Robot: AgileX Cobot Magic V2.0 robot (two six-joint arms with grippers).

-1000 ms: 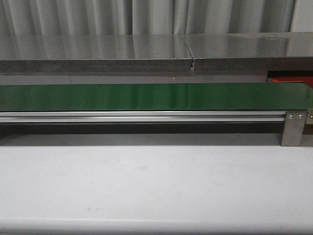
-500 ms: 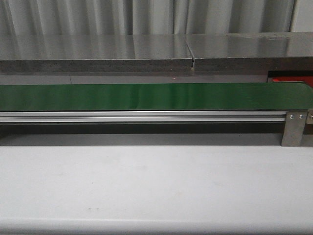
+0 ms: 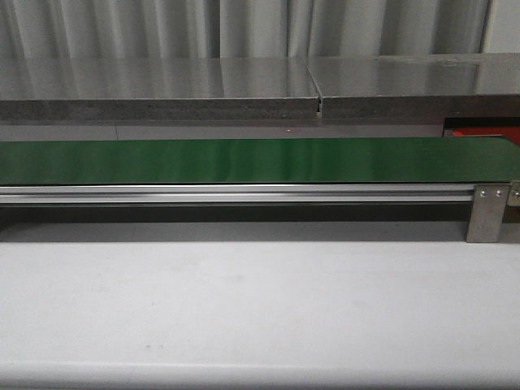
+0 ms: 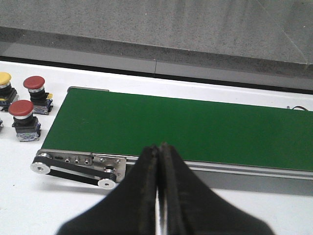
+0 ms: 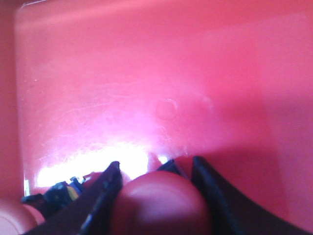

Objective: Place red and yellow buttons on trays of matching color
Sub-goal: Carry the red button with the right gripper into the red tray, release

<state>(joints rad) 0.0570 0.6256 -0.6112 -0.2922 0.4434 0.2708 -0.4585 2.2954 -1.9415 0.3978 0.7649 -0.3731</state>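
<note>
Green belt (image 4: pixel 195 129) runs bare. Right gripper (image 5: pixel 156 196) clamps a red button (image 5: pixel 159 203) right over the red tray (image 5: pixel 146 88); looks like drop time, just open up. Left gripper (image 4: pixel 159 161) pinched together, empty.

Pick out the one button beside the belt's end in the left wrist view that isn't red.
The yellow-capped button, half cut off by the picture's edge. The two others, the red-capped button and the other red button, have red caps.

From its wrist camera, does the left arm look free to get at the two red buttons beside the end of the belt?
Probably yes. Both red buttons stand uncovered on the white table beside the green belt, nothing over them. But the left gripper is shut and would need opening first.
</note>
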